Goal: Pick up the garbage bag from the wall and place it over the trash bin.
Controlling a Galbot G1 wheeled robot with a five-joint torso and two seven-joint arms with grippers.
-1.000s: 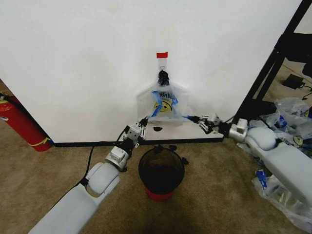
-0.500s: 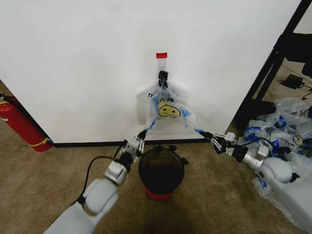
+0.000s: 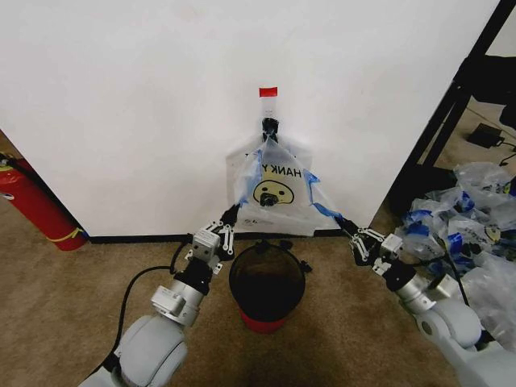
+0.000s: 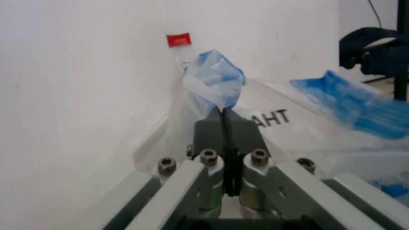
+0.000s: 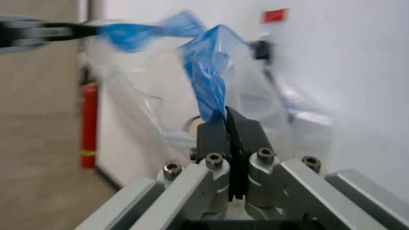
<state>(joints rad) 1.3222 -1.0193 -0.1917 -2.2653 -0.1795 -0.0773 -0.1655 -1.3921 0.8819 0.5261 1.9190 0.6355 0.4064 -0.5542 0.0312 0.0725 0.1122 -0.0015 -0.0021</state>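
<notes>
While my left fingers [image 3: 228,214] pinch one blue handle of the bag [image 3: 276,193] and my right fingers [image 3: 342,221] are clamped tight on the other, the bag hangs stretched in a triangle, its top caught on the black hook [image 3: 268,126] on the wall [image 3: 145,97] under the red tape [image 3: 268,91]. The bin [image 3: 267,284] stands on the carpet just below and in front of the bag, between my two hands, nearer to my left. I judge the mouth must come off the hook, then down over the rim.

Carpeted indoor test space: fire extinguisher [image 3: 32,205], black rack [image 3: 451,105].
</notes>
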